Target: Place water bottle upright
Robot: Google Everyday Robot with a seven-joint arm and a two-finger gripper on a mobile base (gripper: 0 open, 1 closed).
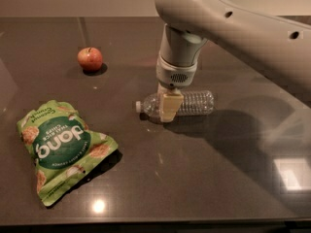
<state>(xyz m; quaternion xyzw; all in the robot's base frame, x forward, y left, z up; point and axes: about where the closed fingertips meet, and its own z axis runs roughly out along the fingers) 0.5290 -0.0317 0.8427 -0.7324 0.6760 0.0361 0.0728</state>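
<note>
The water bottle lies on its side on the dark table, near the middle. It is clear and ribbed, its white cap points left and its base points right. My gripper hangs down from the big pale arm and sits right at the bottle's upper body, near the neck, covering the label band. The bottle rests on the table.
A red apple stands at the back left. A green chips bag lies flat at the front left. The arm reaches in from the upper right above the table. The table's front edge runs along the bottom.
</note>
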